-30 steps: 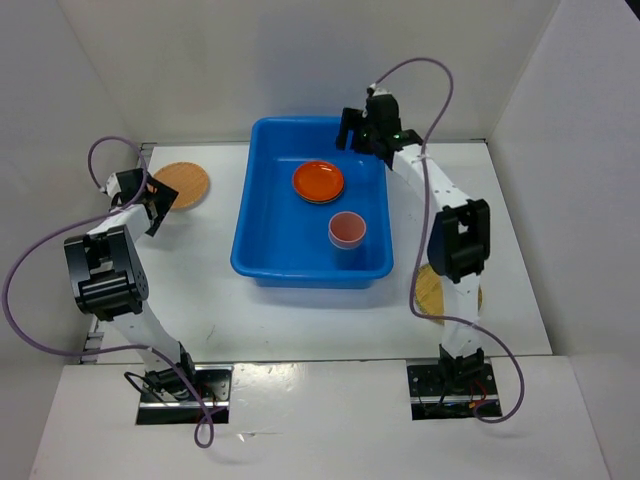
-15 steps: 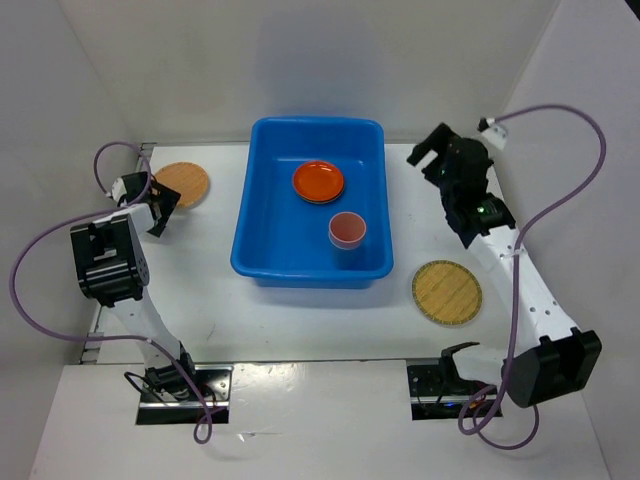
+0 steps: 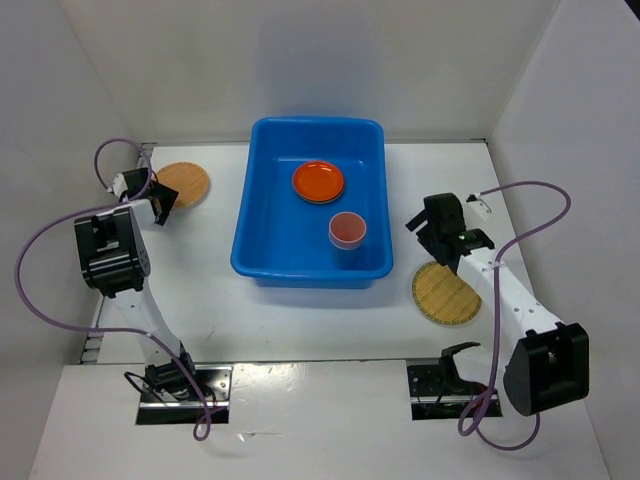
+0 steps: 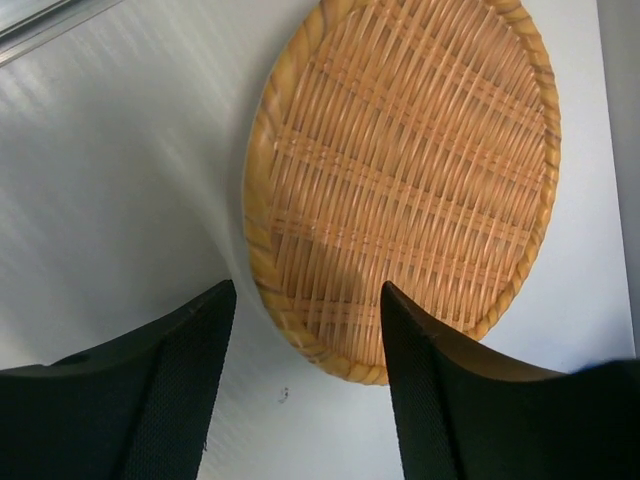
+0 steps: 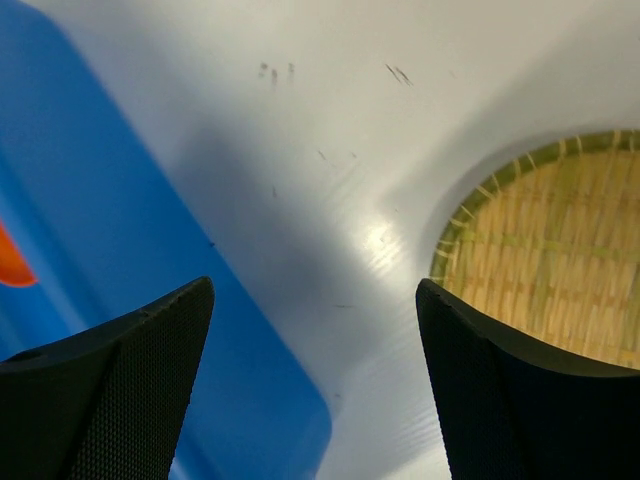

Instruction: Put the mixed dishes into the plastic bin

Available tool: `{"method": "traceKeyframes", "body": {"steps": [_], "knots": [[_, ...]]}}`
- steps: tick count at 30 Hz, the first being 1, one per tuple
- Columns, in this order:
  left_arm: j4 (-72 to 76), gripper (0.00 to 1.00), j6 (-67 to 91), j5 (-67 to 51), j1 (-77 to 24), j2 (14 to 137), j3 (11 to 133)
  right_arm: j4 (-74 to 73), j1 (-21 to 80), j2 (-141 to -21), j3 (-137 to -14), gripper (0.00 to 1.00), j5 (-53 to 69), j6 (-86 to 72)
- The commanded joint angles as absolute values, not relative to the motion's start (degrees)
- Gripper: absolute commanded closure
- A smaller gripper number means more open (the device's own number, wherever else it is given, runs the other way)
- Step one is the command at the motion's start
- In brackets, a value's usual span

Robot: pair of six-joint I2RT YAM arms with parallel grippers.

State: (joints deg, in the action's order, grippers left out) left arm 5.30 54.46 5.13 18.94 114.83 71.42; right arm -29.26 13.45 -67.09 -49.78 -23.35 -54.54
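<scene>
While the left pincer (image 4: 305, 300) gaped over a round tan woven plate (image 4: 400, 170), the right pincer (image 5: 315, 290) gaped near a second woven plate (image 5: 545, 275)

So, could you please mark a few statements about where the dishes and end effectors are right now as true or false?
1. The orange plate and the pink cup are inside the plastic bin. True.
2. A blue cup is in the bin as well. False: only those two dishes show in it.
3. The left woven plate and the right woven plate lie on the table, one on each side of the bin. True.
4. The left end effector and the right end effector are both open. True.
5. The right end effector grips the right woven plate. False: it holds nothing, and the plate lies untouched on the table.
</scene>
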Motion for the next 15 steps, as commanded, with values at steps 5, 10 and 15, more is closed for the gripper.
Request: {"method": "traceKeyframes", "body": {"steps": [5,10,15], "knots": [[5.5,0.44,54.1,1.1,19.2,119.4,74.3,-33.6,13.4,-69.4,-46.6,0.14,-24.8,-59.4],[5.5,0.66,54.1,0.4,19.2,120.5,74.4,-34.8,12.9,-70.7,-46.6,0.14,-24.8,-58.7],[7.3,0.88,54.6,-0.3,19.2,121.1,73.7,-36.1,12.3,-70.1,-46.0,0.14,-23.6,-58.7]]}}
